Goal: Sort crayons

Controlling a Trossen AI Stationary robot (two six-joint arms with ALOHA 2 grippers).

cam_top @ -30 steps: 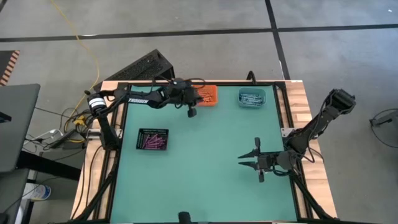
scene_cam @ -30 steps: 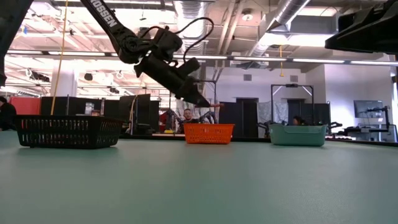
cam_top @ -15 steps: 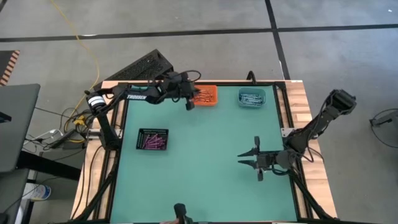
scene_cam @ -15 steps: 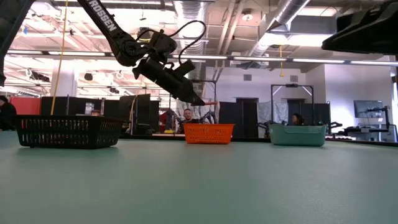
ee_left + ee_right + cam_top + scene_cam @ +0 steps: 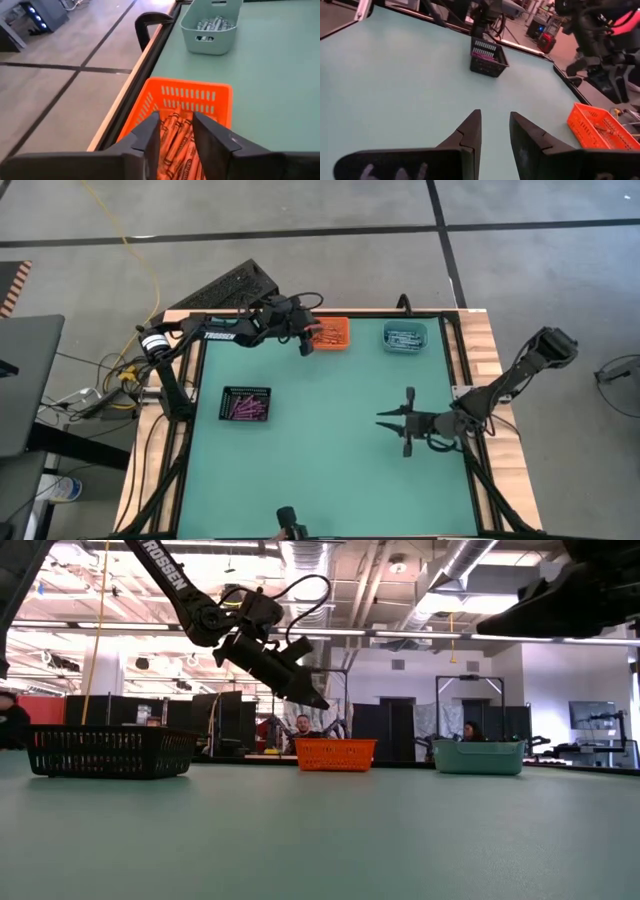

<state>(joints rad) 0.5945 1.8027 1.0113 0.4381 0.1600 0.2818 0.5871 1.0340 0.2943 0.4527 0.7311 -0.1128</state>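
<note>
Orange crayons (image 5: pixel 176 144) lie in the orange bin (image 5: pixel 332 333) at the table's far edge. My left gripper (image 5: pixel 175 120) hangs open just above that bin's near-left part, with nothing between its fingers. Blue-grey crayons (image 5: pixel 212 23) fill the teal bin (image 5: pixel 405 336) to its right. Pink crayons (image 5: pixel 245 408) lie in the black bin (image 5: pixel 246 392) at the table's left. All three bins stand on their bottoms on the table. My right gripper (image 5: pixel 495 117) hovers open and empty over the table's right half (image 5: pixel 388 420), pointing left.
The green table top (image 5: pixel 330 460) is bare between the bins. A dark clamp (image 5: pixel 150 22) sits on the far table edge behind the teal bin. People (image 5: pixel 303 726) sit in the room behind the table.
My left gripper has gone toward the far edge, over the orange bin, and is opening. The orange crayon that stuck out of its fingertips no longer shows there. My right gripper has swung toward the table's left and far side, staying open.
</note>
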